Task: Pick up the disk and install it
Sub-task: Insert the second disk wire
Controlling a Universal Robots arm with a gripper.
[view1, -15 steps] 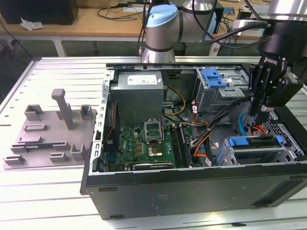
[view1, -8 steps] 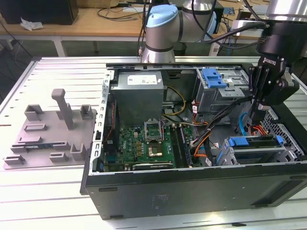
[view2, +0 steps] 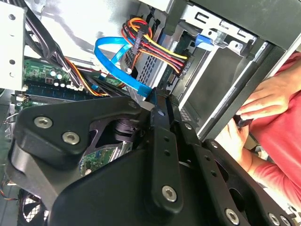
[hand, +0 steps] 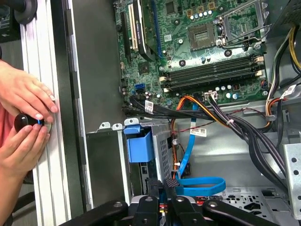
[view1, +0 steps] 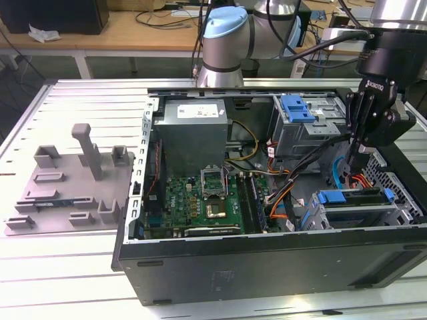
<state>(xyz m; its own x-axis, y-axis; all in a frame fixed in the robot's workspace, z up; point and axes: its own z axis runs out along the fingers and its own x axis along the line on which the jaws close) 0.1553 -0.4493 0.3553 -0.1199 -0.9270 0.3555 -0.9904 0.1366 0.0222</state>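
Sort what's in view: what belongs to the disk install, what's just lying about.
Job: gripper, over the lower drive cage; disk in blue carrier, apparently in that cage.
Lying about: grey fixture tray beside the case; bare blue bracket on the upper cage; a person's hands outside the case.

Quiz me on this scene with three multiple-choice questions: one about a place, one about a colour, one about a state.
1. Where does the gripper hang?
A. Over the grey tray
B. Over the case, at the exterior view's right end
C. Over bare table

2. What colour is the flat cable inside the case?
A. Blue
B. White
C. Green

3. How is the case?
A. Closed
B. Lying with its side open
C. Standing upright

Answers:
1 B, it points down into the case by the drive cages.
2 A, both wrist views show a blue band.
3 B, the board lies exposed from above.
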